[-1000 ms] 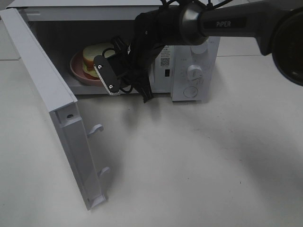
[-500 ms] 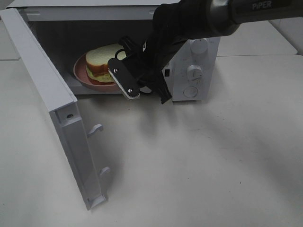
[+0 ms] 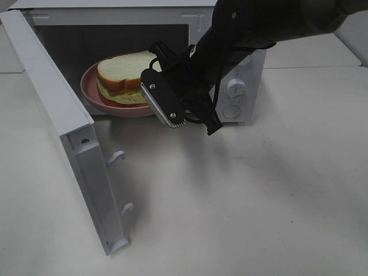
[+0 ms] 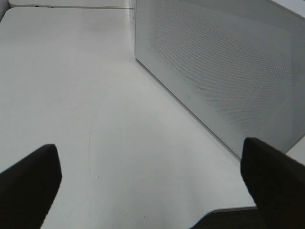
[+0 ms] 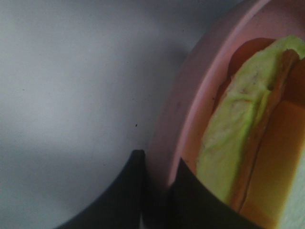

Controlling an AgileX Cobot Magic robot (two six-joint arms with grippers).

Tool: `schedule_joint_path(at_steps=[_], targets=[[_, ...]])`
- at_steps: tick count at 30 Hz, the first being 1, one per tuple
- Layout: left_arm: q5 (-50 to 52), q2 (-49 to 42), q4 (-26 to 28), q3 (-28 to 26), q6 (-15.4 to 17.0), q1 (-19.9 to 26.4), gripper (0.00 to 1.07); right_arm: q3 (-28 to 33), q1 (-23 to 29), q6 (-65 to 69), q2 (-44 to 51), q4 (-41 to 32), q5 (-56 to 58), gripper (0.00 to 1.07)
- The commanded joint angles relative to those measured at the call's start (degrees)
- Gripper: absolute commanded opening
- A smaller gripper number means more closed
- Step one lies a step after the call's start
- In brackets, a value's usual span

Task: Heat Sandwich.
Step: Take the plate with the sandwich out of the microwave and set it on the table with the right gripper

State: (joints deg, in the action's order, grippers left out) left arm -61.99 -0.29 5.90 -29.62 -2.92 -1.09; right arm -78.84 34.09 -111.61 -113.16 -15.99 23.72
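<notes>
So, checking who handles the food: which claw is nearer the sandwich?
Right. The right claw grips the pink plate rim beside the sandwich; the left claw hovers outside the microwave.

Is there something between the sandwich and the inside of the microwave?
Nothing visible but the plate. The microwave door is swung open, and the sandwich on its pink plate, held at the rim by the right hand, is at the open microwave cavity.

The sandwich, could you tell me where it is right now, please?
In the high view the sandwich lies on the pink plate at the open microwave's mouth, upper left, with the right hand gripping the plate's rim.
</notes>
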Motion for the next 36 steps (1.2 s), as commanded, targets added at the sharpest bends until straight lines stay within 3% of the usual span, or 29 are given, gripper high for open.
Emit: schedule_joint_path(at_steps=[1,31,36], targets=[[0.7,-0.3,0.5,0.2,0.2,0.1,0.97,3.8,0.1,-2.3,4.2,-2.6,-2.0,0.0],[0.7,-0.3,0.5,0.2,0.2,0.1,0.97,34.7,0.1,3.0,32.8,-2.5,-4.1,0.0],[0.7,-0.3,0.5,0.2,0.2,0.1,0.97,39.2,0.1,6.4,38.5,0.7,-3.2,0.0]])
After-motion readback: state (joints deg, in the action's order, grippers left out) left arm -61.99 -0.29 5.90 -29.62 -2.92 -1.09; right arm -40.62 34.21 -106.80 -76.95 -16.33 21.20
